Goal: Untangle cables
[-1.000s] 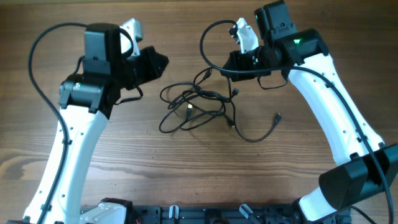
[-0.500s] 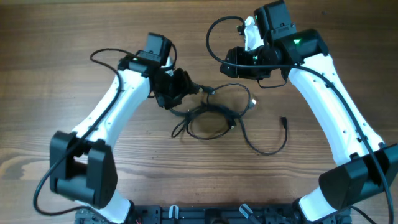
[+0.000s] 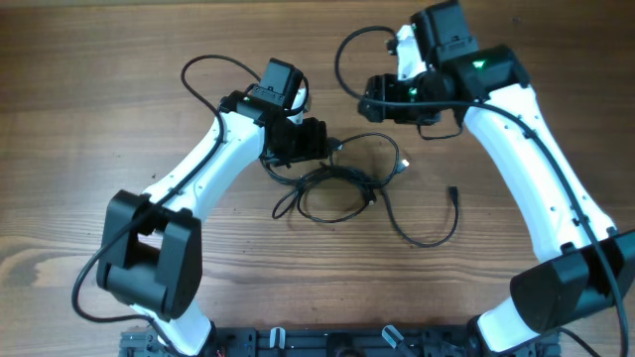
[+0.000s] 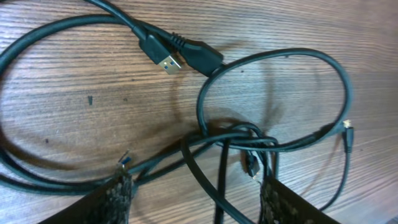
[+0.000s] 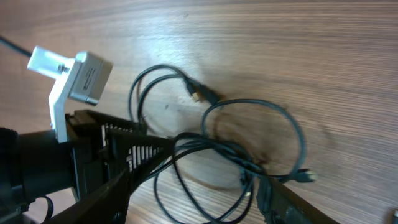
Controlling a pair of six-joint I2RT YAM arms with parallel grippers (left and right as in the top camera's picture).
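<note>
Left end effector (image 3: 319, 142) sits at the left edge of the cables (image 3: 342, 177), pointing right into them; in the left wrist view (image 4: 196, 186) its fingers (image 4: 122, 190) are spread apart, open, with several crossing strands of the cables (image 4: 236, 134) lying between them, nothing clamped

Cables lie as one loose black tangle on the wooden bench (image 3: 60, 119), nearer the left end effector than the right, strands crossing at a knot in the middle. USB plug (image 4: 166, 60) with a metal tip rests just above the knot on the left side. One round loop runs off the knot up and to the right, whitish plug (image 3: 404, 164) at its right edge. Single long strand trails off the tangle's lower right, curling up to a small black plug (image 3: 453, 193) well apart from the knot

Right end effector (image 3: 369, 97) hangs above and to the right of the cables, not touching them; right wrist view (image 5: 193, 186) shows its fingers (image 5: 106, 196) wide, open, empty, looking down on the cables (image 5: 217, 149) and the left arm's white wrist camera (image 5: 78, 78)
</note>
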